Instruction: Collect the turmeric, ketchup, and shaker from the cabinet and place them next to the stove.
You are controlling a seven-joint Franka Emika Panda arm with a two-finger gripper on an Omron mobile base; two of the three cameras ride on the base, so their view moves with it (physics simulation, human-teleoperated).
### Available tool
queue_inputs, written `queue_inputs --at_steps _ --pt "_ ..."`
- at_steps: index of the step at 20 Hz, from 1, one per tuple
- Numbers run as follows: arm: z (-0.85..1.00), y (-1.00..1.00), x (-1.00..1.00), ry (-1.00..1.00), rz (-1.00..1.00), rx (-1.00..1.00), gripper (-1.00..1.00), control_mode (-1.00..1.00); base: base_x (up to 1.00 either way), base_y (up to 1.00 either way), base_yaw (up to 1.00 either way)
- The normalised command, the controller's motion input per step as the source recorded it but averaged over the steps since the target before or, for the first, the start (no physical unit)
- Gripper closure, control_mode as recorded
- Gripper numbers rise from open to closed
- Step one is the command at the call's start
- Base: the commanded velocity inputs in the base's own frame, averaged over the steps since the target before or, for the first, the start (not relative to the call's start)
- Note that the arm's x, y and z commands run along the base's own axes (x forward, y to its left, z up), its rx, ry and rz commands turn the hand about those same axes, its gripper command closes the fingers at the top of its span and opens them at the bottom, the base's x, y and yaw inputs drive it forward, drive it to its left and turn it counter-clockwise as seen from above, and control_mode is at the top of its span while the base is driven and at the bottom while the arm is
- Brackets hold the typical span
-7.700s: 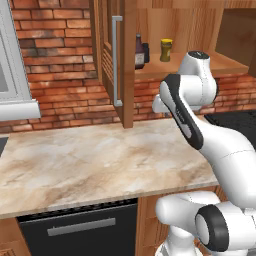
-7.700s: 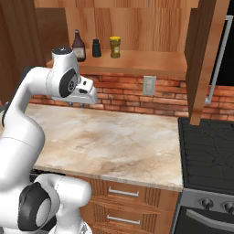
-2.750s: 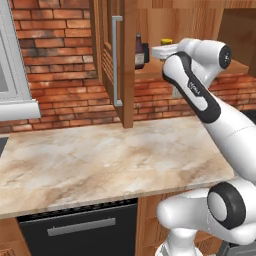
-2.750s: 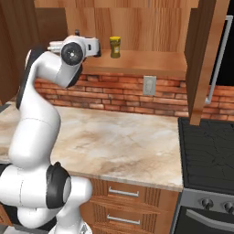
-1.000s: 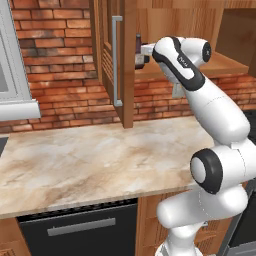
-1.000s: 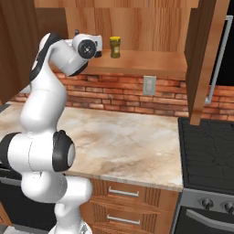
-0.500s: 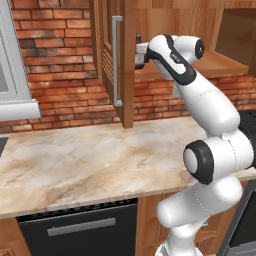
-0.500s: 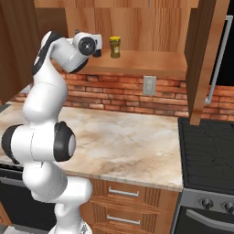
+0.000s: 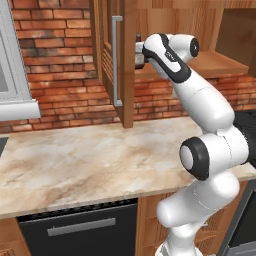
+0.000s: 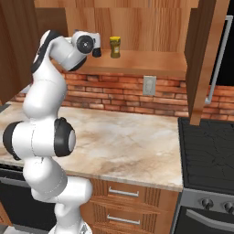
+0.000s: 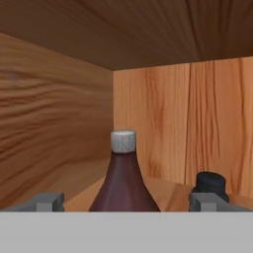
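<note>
1. The two-finger gripper [image 11: 127, 201] stands with its small dark fingertips [image 11: 48, 201] wide apart, holding nothing, reaching into the wooden wall cabinet [image 10: 151, 64].
2. Between the tips stands the dark maroon-red ketchup bottle [image 11: 121, 184] with its pale cap, not yet clamped.
3. Just behind, to its right, sits the small black shaker [image 11: 210, 183]; a skewed closing could likely nudge it over.
4. The yellow-ochre turmeric jar [image 10: 115, 47] stands further along the shelf, apart.
5. A high grip on the tapering neck might slip.
</note>
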Motion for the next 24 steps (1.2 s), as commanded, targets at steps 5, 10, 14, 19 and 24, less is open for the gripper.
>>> queue_inputs --at_steps 5,10,14,19,24 --pt "0.00 0.02 0.05 0.00 0.00 0.00 -1.00 -1.00 0.00 0.00 0.00" --pt "0.00 0.00 0.11 0.00 0.00 0.00 -1.00 -1.00 0.00 0.00 0.00" --pt "0.02 0.04 0.15 0.00 0.00 0.00 -1.00 -1.00 0.00 0.00 0.00" --pt "0.01 0.07 0.12 0.00 0.00 0.00 -1.00 -1.00 0.00 0.00 0.00" --pt "0.00 0.11 0.09 0.00 0.00 0.00 -1.00 -1.00 0.00 0.00 0.00"
